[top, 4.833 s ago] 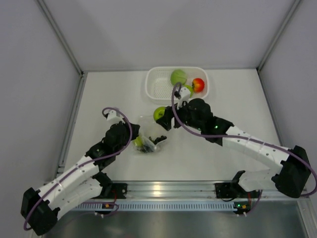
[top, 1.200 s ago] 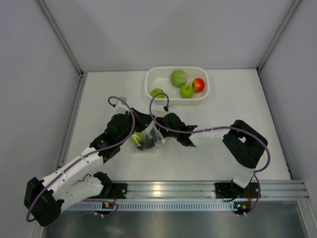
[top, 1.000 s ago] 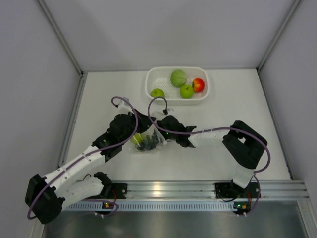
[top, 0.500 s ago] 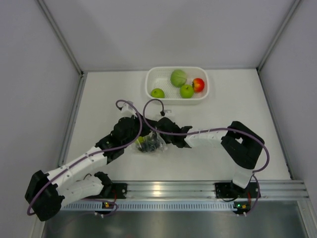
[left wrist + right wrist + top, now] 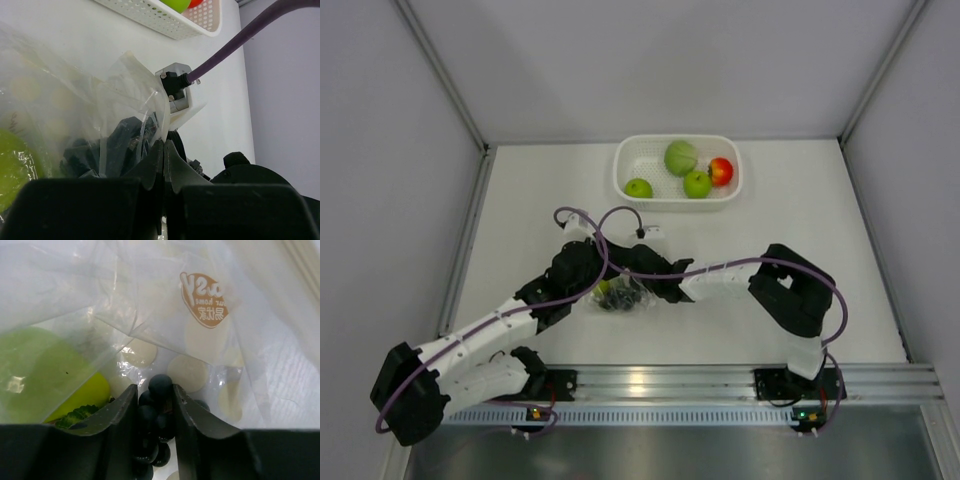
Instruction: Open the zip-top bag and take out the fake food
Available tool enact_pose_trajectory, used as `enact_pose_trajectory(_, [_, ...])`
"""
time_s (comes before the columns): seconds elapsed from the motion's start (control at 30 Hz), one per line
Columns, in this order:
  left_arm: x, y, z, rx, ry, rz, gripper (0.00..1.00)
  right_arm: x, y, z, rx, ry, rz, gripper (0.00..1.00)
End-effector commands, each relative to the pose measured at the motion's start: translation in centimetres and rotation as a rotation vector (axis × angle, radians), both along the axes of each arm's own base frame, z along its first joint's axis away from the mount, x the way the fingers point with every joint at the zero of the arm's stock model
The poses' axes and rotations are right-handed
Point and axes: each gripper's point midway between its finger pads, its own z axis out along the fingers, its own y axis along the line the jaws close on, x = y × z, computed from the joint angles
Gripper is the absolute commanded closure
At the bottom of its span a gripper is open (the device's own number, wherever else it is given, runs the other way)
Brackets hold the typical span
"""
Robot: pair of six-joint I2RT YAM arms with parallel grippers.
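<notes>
The clear zip-top bag with white dots lies mid-table between both grippers. My left gripper is shut on the bag's edge and holds it up. My right gripper reaches inside the bag and its jaws are closing on the dark grape bunch. A green fruit lies in the bag just left of the grapes; it also shows in the left wrist view. In the top view both grippers meet at the bag, the left and the right.
The white perforated basket stands at the back with a small green apple, a pale green ball, another green apple and a red-yellow apple. Its corner shows in the left wrist view.
My right arm dropped a green apple in the basket, then came back and reached left into the bag. My left gripper lifted the bag edge slightly right.
</notes>
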Motion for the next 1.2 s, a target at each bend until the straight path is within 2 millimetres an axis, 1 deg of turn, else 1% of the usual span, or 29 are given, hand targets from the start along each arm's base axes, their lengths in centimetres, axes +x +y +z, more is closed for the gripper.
enact_pose_trajectory(0.0, [0.2, 0.0, 1.1, -0.032, -0.044, 0.012, 1.0, -1.5, -1.1, -2.4, -0.095, 0.033, 0.019, 0.69])
enact_pose_trajectory(0.07, [0.2, 0.0, 1.1, -0.031, -0.044, 0.015, 1.0, -1.4, -1.2, -1.9, -0.101, 0.015, 0.029, 0.77])
enact_pose_trajectory(0.1, [0.2, 0.1, 1.0, -0.03, -0.045, 0.018, 1.0, -1.3, -1.1, -1.3, -0.092, 0.001, 0.034, 0.8])
enact_pose_trajectory(0.13, [0.2, 0.1, 1.0, -0.031, -0.044, 0.019, 1.0, -1.1, -1.2, -0.9, -0.092, -0.011, 0.034, 0.89])
enact_pose_trajectory(0.17, [0.2, 0.2, 1.0, -0.032, -0.044, 0.023, 1.0, -1.1, -1.0, -0.2, -0.079, -0.024, 0.038, 0.91])
enact_pose_trajectory(0.23, [0.2, 0.3, 1.1, -0.034, -0.049, 0.027, 1.0, -0.9, -1.0, 0.5, -0.065, -0.04, 0.039, 0.95])
enact_pose_trajectory(0.27, [0.2, 0.4, 1.1, -0.035, -0.05, 0.029, 1.0, -0.8, -1.0, 1.2, -0.049, -0.051, 0.039, 1.0])
enact_pose_trajectory(0.3, [0.2, 0.5, 1.2, -0.037, -0.052, 0.034, 1.0, -0.9, -1.0, 1.3, -0.048, -0.056, 0.042, 1.0])
enact_pose_trajectory(0.43, [0.2, 0.6, 1.1, -0.036, -0.053, 0.038, 1.0, -0.7, -0.3, 3.1, -0.004, -0.1, 0.074, 1.0])
enact_pose_trajectory(0.47, [0.1, 0.7, 1.1, -0.034, -0.053, 0.038, 1.0, -0.6, -0.3, 3.8, 0.008, -0.113, 0.078, 1.0])
enact_pose_trajectory(0.5, [0.1, 0.6, 1.2, -0.035, -0.056, 0.036, 1.0, -0.7, -0.4, 4.1, 0.008, -0.121, 0.084, 1.0])
enact_pose_trajectory(0.57, [0.1, 0.6, 1.0, -0.032, -0.052, 0.034, 1.0, -0.5, 0.1, 6.0, 0.048, -0.166, 0.095, 1.0])
enact_pose_trajectory(0.63, [0.1, 0.6, 1.1, -0.033, -0.055, 0.034, 1.0, -0.1, -0.1, 7.2, 0.051, -0.207, 0.106, 1.0])
enact_pose_trajectory(0.67, [0.1, 0.6, 1.1, -0.034, -0.054, 0.031, 1.0, 0.0, -0.1, 8.4, 0.068, -0.232, 0.107, 1.0])
enact_pose_trajectory(0.73, [0.0, 0.4, 1.5, -0.039, -0.059, 0.02, 1.0, 0.3, -0.4, 9.6, 0.064, -0.277, 0.116, 1.0])
enact_pose_trajectory(0.77, [-0.1, 0.2, 1.7, -0.047, -0.058, 0.006, 1.0, 0.4, -0.5, 10.8, 0.079, -0.301, 0.117, 1.0])
enact_pose_trajectory(0.83, [-0.2, 0.0, 2.1, -0.055, -0.065, -0.007, 1.0, 0.7, -1.0, 12.1, 0.075, -0.349, 0.117, 1.0])
enact_pose_trajectory(0.87, [-0.4, -0.1, 2.4, -0.06, -0.07, -0.018, 1.0, 0.8, -1.2, 13.3, 0.088, -0.374, 0.116, 1.0])
enact_pose_trajectory(0.9, [-0.4, -0.1, 2.6, -0.063, -0.075, -0.022, 1.0, 1.0, -1.6, 13.8, 0.072, -0.398, 0.113, 1.0])
enact_pose_trajectory(0.93, [-0.5, -0.1, 2.7, -0.064, -0.078, -0.022, 1.0, 1.0, -1.8, 14.9, 0.079, -0.419, 0.114, 1.0])
enact_pose_trajectory(1.0, [-0.5, 0.0, 3.1, -0.07, -0.09, -0.02, 1.0, 1.3, -2.3, 16.1, 0.066, -0.456, 0.114, 1.0])
enact_pose_trajectory(1.03, [-0.6, 0.1, 3.3, -0.073, -0.094, -0.018, 1.0, 1.2, -2.5, 17.1, 0.077, -0.474, 0.116, 1.0])
enact_pose_trajectory(1.17, [-0.5, 0.5, 2.9, -0.059, -0.084, 0.0, 1.0, 1.0, -3.2, 19.6, 0.084, -0.52, 0.125, 1.0])
